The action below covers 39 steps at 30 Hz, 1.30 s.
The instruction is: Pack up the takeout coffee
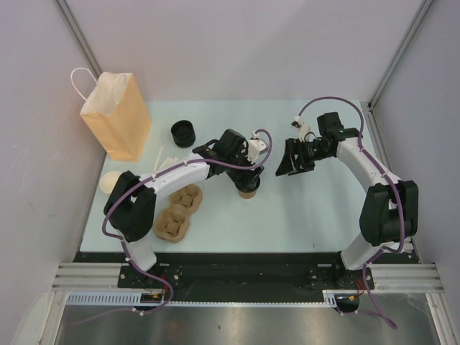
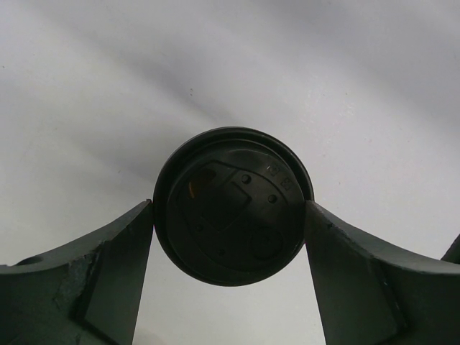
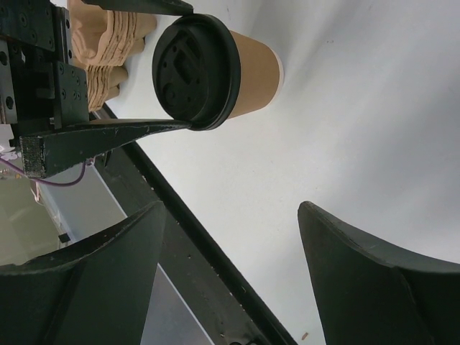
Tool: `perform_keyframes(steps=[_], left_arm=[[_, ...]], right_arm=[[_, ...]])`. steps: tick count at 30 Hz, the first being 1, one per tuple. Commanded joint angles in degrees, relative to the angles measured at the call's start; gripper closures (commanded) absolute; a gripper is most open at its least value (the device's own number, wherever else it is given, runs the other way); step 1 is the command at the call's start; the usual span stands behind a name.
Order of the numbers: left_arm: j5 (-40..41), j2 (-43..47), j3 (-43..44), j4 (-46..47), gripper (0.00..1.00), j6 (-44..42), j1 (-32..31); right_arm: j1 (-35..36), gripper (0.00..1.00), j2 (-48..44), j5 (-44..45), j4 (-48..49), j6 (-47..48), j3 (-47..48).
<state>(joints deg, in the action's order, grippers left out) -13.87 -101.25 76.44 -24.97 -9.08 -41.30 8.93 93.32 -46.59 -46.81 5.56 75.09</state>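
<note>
the takeout coffee [image 1: 249,190] is a small brown paper cup with a round black plastic lid [image 2: 233,205]. the lid sits closed on top. the cup stands upright on the light surface [image 1: 323,215], near its middle, and the left tool [image 1: 248,181] touches the lid rim on both sides.

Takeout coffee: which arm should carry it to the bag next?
Left. The left gripper is closed on the takeout coffee at its lid, fingers touching both sides, and the paper bag stands at far left. The right gripper is open, empty and apart from the cup.
</note>
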Motion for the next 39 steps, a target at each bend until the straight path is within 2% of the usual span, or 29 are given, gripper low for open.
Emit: perform_keyframes(steps=[1,7,13,22,32,35,38,39], left_arm=[[1.56,1.76,2.57,0.27,0.37,-0.85,-0.01],[1.22,1.41,5.99,-0.69,0.43,-0.85,3.06],[0.77,-1.05,10.65,-1.66,0.45,-1.64,9.11],[-0.02,-10.80,23.04,-3.77,0.46,-1.12,18.00],[-0.81,-16.78,26.65,-3.33,0.46,-0.15,21.52],[-0.90,-17.40,26.56,-3.24,0.44,0.29,21.79],[-0.99,-17.40,26.65,-3.15,0.32,0.64,21.87],[-0.99,-17.40,26.74,-3.41,0.23,0.82,21.87]], right_arm=[[-0.40,0.20,0.37,-0.96,1.02,-0.73,1.11],[-0.58,0.20,0.55,-1.22,1.28,-0.82,1.11],[-0.84,0.20,0.64,-1.58,1.98,-1.34,1.11],[-1.02,0.20,0.99,-1.66,2.33,-1.61,1.11],[-1.02,0.20,1.34,-1.66,2.33,-1.69,1.11],[-1.02,0.19,1.34,-1.66,2.42,-1.70,1.11],[-1.02,0.19,1.17,-1.66,2.33,-1.61,1.11],[-1.11,0.19,1.08,-1.66,2.42,-1.52,1.02]])
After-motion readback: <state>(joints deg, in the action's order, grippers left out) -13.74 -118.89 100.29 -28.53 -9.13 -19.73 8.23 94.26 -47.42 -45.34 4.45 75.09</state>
